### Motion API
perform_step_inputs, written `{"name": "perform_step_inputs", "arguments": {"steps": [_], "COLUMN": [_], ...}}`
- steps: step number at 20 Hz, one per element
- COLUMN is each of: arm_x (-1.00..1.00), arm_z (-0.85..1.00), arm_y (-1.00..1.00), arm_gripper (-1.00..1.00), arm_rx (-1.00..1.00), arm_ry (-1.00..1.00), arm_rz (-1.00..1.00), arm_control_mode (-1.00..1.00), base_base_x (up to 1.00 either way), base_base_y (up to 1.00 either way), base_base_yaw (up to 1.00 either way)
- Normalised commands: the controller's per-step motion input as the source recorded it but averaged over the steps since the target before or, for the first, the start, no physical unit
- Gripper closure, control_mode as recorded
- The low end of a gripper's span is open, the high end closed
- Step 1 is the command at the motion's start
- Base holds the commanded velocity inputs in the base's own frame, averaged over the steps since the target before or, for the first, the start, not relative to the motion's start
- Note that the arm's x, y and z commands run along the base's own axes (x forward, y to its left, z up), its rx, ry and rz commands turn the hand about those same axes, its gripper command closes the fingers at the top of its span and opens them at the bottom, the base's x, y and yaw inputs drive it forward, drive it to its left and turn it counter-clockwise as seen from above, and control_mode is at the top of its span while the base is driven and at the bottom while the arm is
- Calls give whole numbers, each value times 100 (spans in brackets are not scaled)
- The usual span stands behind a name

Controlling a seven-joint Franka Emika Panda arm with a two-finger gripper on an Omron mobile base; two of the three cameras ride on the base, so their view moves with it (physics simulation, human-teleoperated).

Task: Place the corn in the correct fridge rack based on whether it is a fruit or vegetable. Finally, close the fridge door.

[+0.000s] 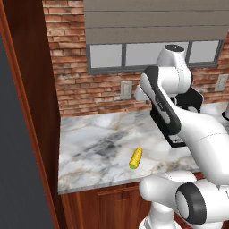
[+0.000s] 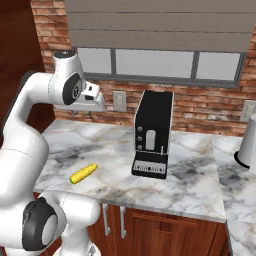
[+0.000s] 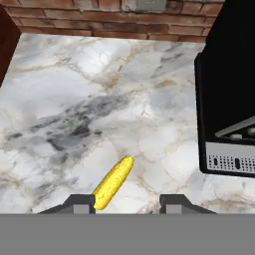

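Currently the corn (image 1: 136, 158) lies flat on the marble worktop (image 1: 89, 152), near its front edge, with the greenish end toward that edge and the yellow body angled back toward the brick wall (image 1: 85, 85); nothing touches it. From the right base view the corn (image 2: 83, 173) sits left of the black coffee machine (image 2: 152, 134), well apart from it, on the worktop (image 2: 190, 175); a pale grey vessel (image 2: 247, 145) stands at the far right edge, cut off by the frame. In the hand view the corn (image 3: 113, 183) runs diagonally, its lower end just beside the left fingertip and partly in front of it; the tool (image 3: 127, 204) stands with its two fingertips apart, the gap between them showing bare worktop (image 3: 74, 99); the corn is not between the fingertips; the tool hangs above the worktop and holds nothing. The coffee machine (image 3: 229, 99) occupies the right side of that view, its perforated base tray resting on the marble. Behind the worktop, a wall outlet (image 2: 119, 101) is set in the brick below a window (image 2: 155, 62) with a grey blind. A dark wooden panel (image 1: 38, 116) borders the worktop on the left in the left base view; wooden cabinet doors (image 2: 165, 232) with metal handles sit below the worktop.
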Motion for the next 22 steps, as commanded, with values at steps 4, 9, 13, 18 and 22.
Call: {"name": "perform_step_inputs", "arguments": {"steps": [4,9,13,18,22], "arm_x": [-24,-14,4,6,12], "arm_z": [-26,-100,-100,-94,-70], "arm_y": [0,28,31,11,2], "arm_gripper": [-100,-100,-100,-100,-100], "arm_rx": [0,1,12,11,2], "arm_ry": [-2,11,27,16,1], "arm_rz": [-2,-34,-39,-26,-15], "arm_control_mode": [-100,-100,-100,-100,-100], "base_base_x": [0,0,0,0,0], "base_base_y": [0,0,0,0,0], "base_base_yaw": [0,0,0,0,0]}}
